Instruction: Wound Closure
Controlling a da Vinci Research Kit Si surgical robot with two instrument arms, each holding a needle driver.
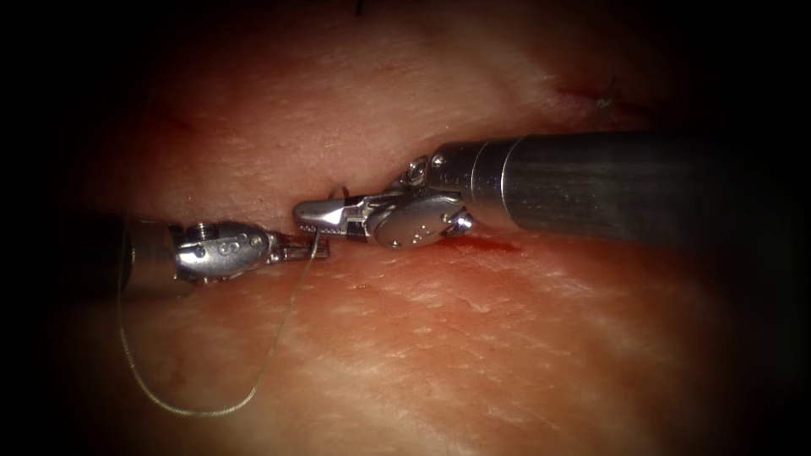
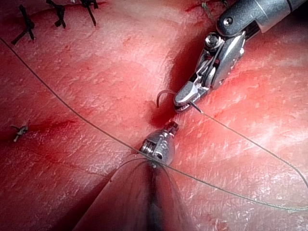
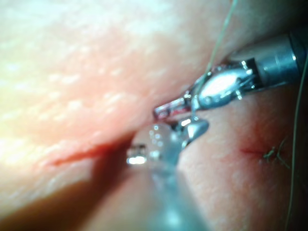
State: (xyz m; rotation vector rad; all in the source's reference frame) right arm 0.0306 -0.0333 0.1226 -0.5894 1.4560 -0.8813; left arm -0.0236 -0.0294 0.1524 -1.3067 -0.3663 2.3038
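The right tool (image 1: 325,214) lies along the cut (image 3: 82,154), jaws clamped on the needle (image 2: 166,94) near its thread end. The thin steel curve arcs out of the jaws, its tip hidden against the glistening tissue (image 1: 473,355). The left tool (image 1: 297,250) has its jaws at the cut's edge just beside it.

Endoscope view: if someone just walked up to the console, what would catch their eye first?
The two tools meeting tip to tip at the cut. The right tool grips the curved needle, whose free end arcs above the tissue. Thread loops from the needle across the near tissue.
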